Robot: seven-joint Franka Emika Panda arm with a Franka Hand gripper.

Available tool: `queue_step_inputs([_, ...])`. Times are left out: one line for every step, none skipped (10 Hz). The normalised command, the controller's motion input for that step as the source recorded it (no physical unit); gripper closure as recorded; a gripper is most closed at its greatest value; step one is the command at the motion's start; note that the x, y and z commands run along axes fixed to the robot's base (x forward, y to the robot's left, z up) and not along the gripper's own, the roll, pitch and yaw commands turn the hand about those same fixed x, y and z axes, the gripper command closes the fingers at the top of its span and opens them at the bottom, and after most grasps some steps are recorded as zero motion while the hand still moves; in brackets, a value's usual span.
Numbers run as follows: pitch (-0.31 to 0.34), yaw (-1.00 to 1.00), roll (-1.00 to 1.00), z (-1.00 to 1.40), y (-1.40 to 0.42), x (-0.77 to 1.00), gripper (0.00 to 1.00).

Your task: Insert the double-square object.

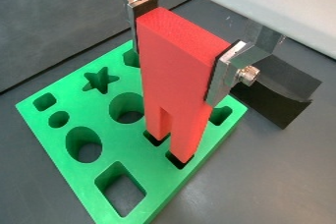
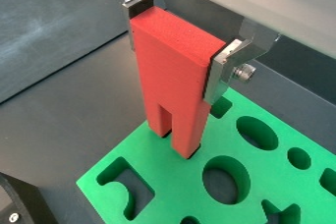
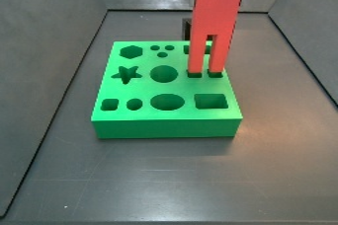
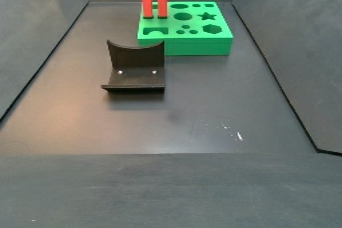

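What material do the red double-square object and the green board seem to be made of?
The double-square object, held upright in the gripper over the green board, looks like matte plastic: even red colour, crisp edges. The board also looks like plastic, with a slight sheen and cleanly cut holes. Neither is certain.

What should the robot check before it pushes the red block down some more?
1. Grip: the gripper has its silver fingers on both sides of the red block. Ok.
2. Block upright: it stands straight in a side view. Ok.
3. Prongs over holes: both prong tips meet the green board at its two square holes, seen in a wrist view. Ok.
4. How deep the prongs sit: cannot tell.
5. Path clear: the fixture stands apart from the board. Ok.
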Motion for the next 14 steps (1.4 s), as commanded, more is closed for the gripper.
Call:
queue_step_inputs([0.000,0.04,0.00,-0.18,0.00,0.00,1.00])
queue_step_inputs([-0.009,0.07,0.00,-0.21,-0.03,0.00,1.00])
queue_step_inputs([-0.016,0.13,0.00,-0.22,-0.04,0.00,1.00])
queue_step_inputs([0.000,0.13,0.00,-0.20,-0.01,0.12,1.00])
queue_step_inputs([0.000,0.11,0.00,-0.23,-0.02,0.03,1.00])
queue_step_inputs([0.000,0.09,0.00,-0.23,-0.08,0.02,1.00])
queue_step_inputs([-0.010,0.04,-0.03,-0.24,-0.11,0.07,1.00])
queue_step_inputs([0.000,0.00,-0.02,-0.23,-0.13,0.27,1.00])
queue_step_inputs([0.000,-0.08,0.00,-0.23,-0.10,0.36,1.00])
queue_step_inputs([0.000,-0.03,0.00,-0.28,-0.05,0.31,1.00])
queue_step_inputs([0.043,0.00,0.11,-0.37,0.00,0.35,1.00])
queue_step_inputs([0.036,0.00,0.12,-0.39,0.01,0.29,1.00])
queue_step_inputs([0.023,0.00,0.11,-0.38,0.01,0.23,1.00])
queue_step_inputs([0.011,0.00,0.09,-0.34,0.00,0.20,1.00])
